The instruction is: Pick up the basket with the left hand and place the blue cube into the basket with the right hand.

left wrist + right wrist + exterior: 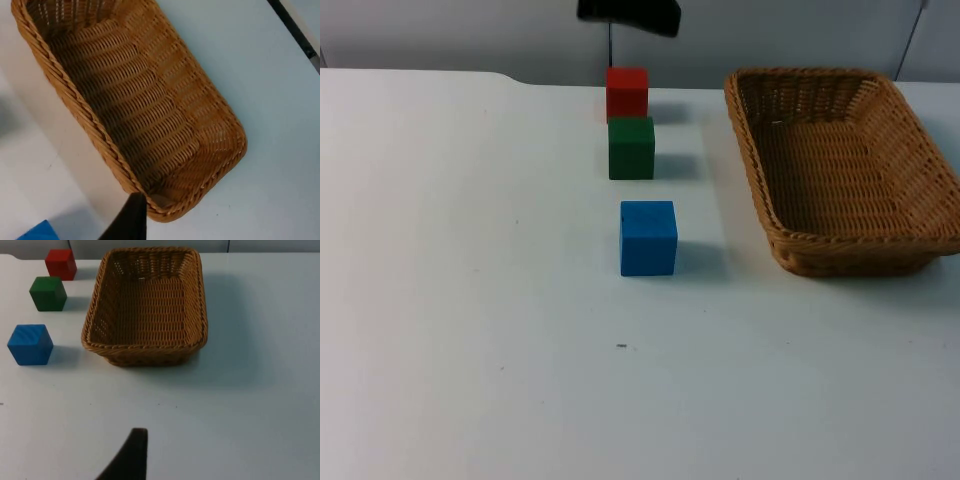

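Note:
The woven wicker basket (840, 165) stands empty on the right half of the table, also seen as the basket (135, 105) and the basket (147, 305). Left of its near corner lies the blue cube (648, 238), which appears again as the blue cube (30, 344), with one corner of the blue cube (37, 232) in the left wrist view. My left gripper (131, 220) hangs high to the left of the basket, apart from it. My right gripper (131, 455) hovers above bare table, well in front of the basket, holding nothing I can see.
A green cube (631, 147) and a red cube (626, 92) stand in a row behind the blue one, near the table's far edge. A black arm part (630, 15) hangs above the red cube. White table lies open to the left and front.

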You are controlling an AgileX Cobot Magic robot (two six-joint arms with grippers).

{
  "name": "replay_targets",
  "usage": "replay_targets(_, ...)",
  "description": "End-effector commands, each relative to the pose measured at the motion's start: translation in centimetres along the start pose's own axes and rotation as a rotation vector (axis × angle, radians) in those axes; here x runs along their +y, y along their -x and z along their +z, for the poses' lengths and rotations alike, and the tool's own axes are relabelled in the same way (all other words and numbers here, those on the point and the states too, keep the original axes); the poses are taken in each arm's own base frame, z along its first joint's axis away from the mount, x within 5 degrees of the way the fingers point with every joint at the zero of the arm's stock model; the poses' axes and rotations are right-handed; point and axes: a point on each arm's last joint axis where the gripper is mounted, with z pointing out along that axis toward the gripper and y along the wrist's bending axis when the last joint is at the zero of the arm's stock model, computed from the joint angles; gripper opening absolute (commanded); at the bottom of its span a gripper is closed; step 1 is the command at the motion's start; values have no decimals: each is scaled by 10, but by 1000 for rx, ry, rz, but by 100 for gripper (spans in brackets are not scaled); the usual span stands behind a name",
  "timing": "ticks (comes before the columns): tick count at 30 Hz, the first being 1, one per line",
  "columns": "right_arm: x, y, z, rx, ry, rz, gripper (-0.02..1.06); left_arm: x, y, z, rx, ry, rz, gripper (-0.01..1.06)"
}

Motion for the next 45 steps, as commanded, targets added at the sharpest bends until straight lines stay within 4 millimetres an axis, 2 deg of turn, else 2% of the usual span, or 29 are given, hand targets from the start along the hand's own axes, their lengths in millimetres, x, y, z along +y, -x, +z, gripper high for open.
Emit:
replay_targets(1,0,-1,1,-6,0,0,104,2,0,19,48,8,-37,104)
replay_targets(12,0,-1,1,-6,0,2,104,13,-6,85,154,46,-128,104)
replay_targets(13,0,-1,1,-6,0,2,104,13,-6,85,154,46,-128,104)
replay_targets(17,0,-1,1,-6,0,2,104,13,-12,111,201,115,-124,104)
replay_targets(21,0,-1,1,-6,0,2,104,10,-14,124,221,127,-143,104)
replay_targets(32,0,-1,1,-6,0,2,104,16,-26,154,266,213,-172,104)
replay_targets(45,0,-1,1,-6,0,2,104,31,-36,166,288,294,-194,104)
